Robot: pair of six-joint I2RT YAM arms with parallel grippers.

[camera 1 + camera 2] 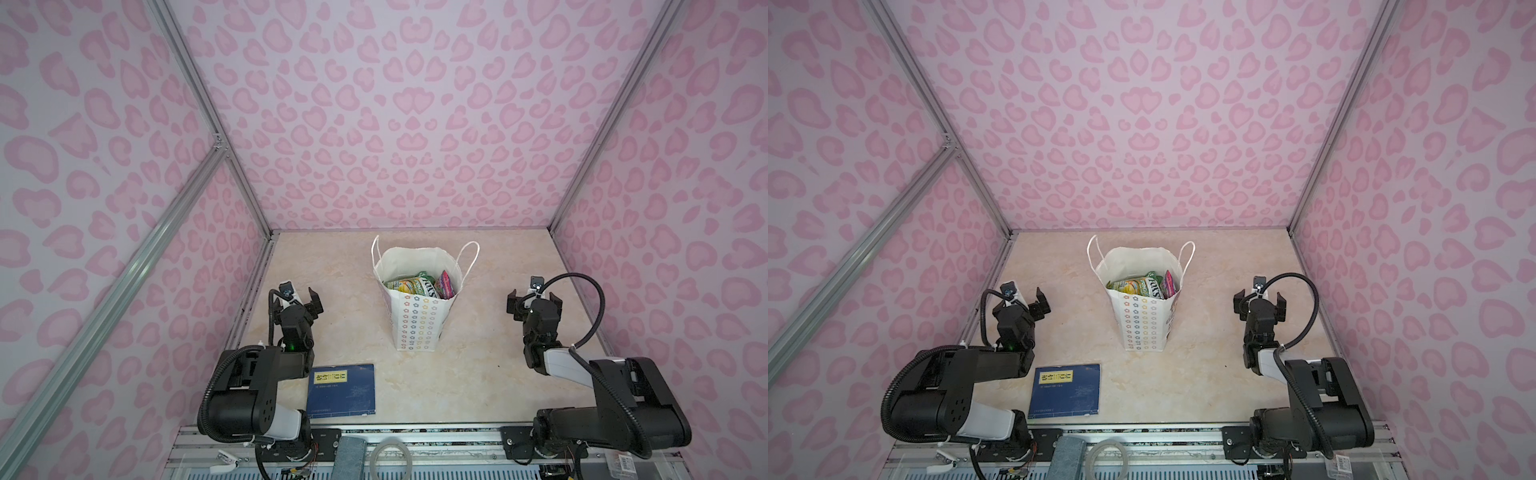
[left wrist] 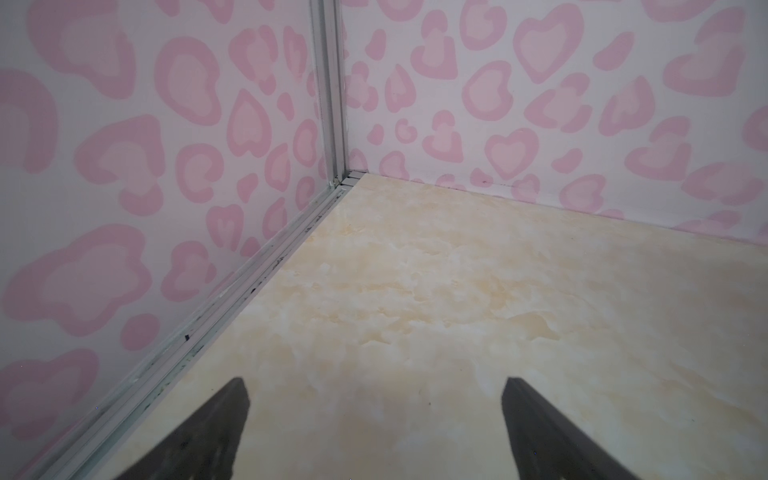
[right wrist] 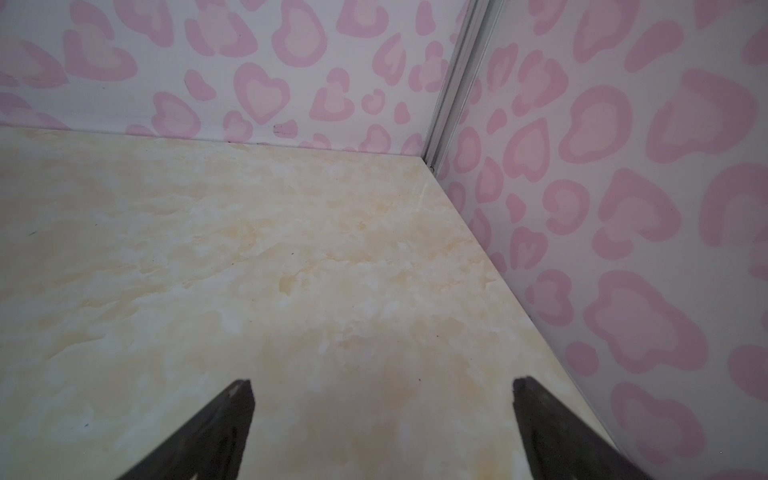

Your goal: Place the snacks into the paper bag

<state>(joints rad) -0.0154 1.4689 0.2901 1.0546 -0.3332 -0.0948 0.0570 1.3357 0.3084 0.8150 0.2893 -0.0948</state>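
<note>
**At mid-table, snacks (image 1: 419, 286) lie inside the paper bag (image 1: 417, 328)**

The bag is seen upright and none of the packets is seen loose. The left gripper (image 1: 301, 300) and right gripper (image 1: 534, 305) are spread wide, empty, well apart from it. If brushed, the light bag could be tipped. A blue book (image 1: 341, 390) lies by the left arm; nothing is blocked.

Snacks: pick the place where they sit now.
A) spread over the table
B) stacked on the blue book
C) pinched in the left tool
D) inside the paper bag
D: the snacks show through the open top of the standing paper bag, and none lie on the table around it.
</note>
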